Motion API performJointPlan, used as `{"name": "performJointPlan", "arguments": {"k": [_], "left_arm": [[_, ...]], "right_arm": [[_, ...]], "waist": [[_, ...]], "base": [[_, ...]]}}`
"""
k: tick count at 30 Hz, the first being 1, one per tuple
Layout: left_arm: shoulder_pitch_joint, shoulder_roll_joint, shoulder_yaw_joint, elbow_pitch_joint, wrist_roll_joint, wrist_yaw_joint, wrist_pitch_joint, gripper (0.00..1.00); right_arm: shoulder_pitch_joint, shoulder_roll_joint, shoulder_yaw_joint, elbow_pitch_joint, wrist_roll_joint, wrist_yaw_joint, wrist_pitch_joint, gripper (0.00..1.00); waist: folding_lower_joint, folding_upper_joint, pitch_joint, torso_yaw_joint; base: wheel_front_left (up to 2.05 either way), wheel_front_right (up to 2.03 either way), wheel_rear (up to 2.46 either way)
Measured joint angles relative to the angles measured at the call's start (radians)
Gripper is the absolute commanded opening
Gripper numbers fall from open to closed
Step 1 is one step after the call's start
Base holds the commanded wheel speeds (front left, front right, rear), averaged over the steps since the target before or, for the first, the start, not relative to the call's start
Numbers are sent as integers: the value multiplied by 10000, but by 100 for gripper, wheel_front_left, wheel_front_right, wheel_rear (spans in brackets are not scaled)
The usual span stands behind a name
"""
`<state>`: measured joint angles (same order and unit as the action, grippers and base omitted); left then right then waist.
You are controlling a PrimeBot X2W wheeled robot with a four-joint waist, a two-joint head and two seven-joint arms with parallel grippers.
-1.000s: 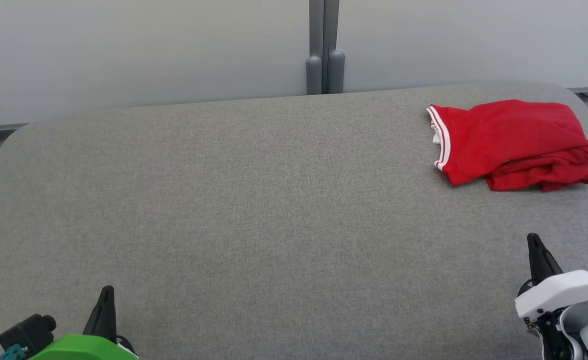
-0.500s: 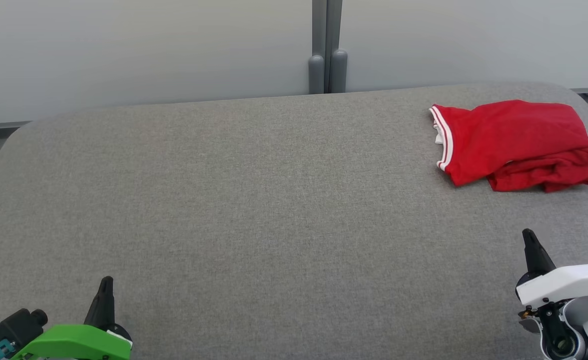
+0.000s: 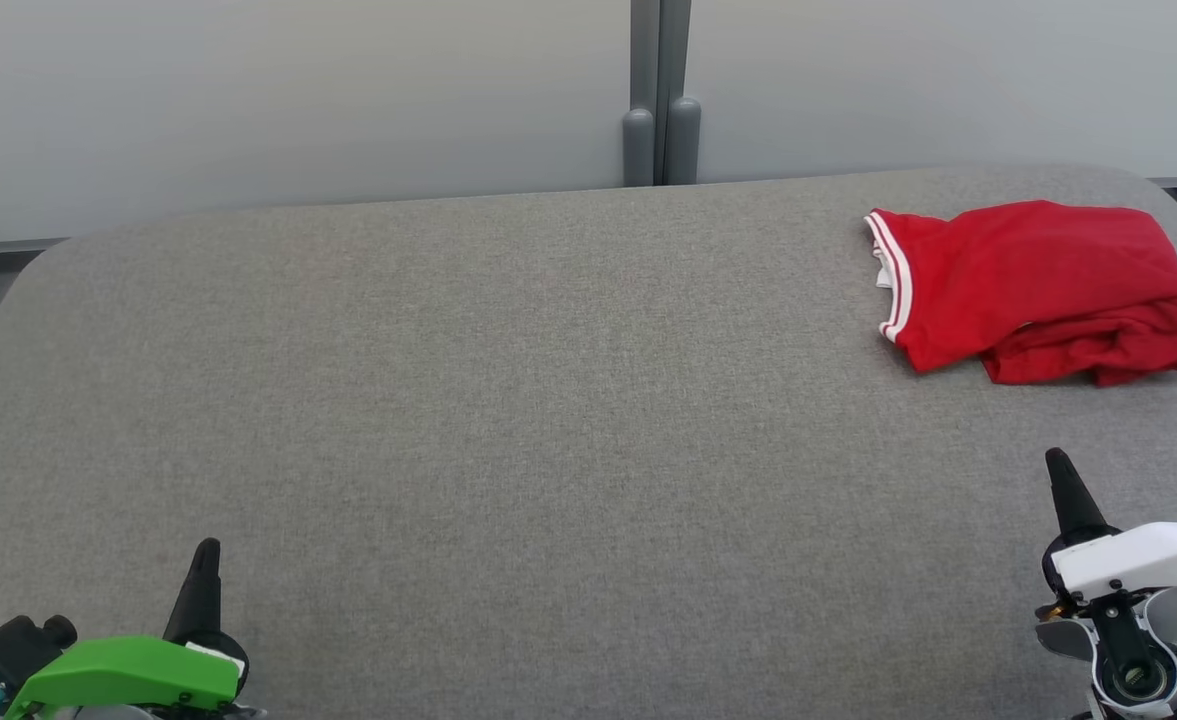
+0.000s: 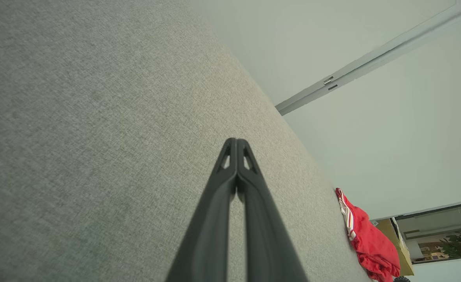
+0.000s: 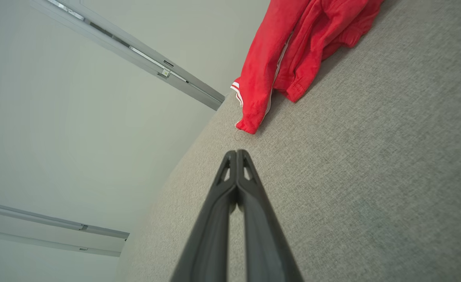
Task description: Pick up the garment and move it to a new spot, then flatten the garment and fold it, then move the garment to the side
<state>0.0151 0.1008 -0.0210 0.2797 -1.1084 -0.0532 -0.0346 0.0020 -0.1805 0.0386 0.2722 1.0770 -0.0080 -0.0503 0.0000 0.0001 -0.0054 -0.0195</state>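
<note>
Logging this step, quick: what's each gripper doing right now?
Left gripper: closed, holding nothing.
Right gripper: closed, holding nothing.

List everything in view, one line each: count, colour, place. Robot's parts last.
garment: 1, red with white-striped trim, roughly folded, far right of the padded table.
padded table: 1, grey fabric, spanning the foreground.
wall panels: 2, pale grey, behind the table.
posts: 2, grey, between the panels, centre back.
left claw: 1, dark fingers, green housing, lower left, shut.
right claw: 1, dark fingers, white housing, lower right, shut, short of the garment.
</note>
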Motion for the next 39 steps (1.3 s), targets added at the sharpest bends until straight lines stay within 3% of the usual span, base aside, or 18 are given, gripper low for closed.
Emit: {"name": "performJointPlan", "arguments": {"k": [39], "left_arm": [[-634,-533,913,-44,-4126,-506,1319,0]], "right_arm": [[-501,1216,-1453,-140,4531,890,1319,0]], "waist": [[0,-1,48,172]], "base": [[0,0,0]]}}
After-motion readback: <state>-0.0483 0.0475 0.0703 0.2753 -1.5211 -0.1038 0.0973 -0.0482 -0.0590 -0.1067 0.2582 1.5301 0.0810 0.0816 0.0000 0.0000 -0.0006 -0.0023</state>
